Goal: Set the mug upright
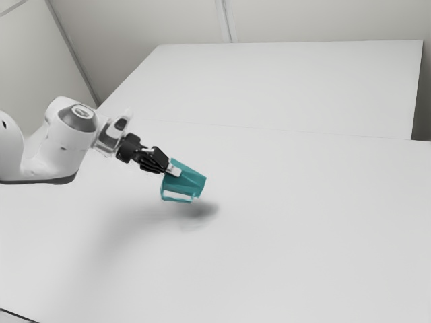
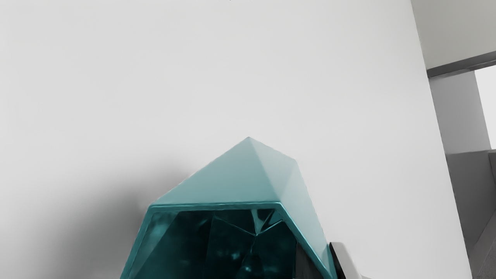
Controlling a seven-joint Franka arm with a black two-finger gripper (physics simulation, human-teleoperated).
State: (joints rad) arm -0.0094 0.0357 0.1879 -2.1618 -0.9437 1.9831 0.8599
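Closed on one wall of the teal mug (image 1: 186, 180), with just that wall between them, the gripper's (image 1: 174, 171) jaws are set one inside the rim (image 2: 215, 206), one outside. The mug is held tilted above the white table (image 1: 289, 222), its handle (image 1: 176, 199) slung low, and a soft shadow (image 1: 200, 210) is cast beneath; pale walls (image 1: 323, 20) are seen beyond

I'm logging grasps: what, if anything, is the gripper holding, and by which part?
The gripper holds the teal mug by its wall at the rim, one finger inside, one outside.
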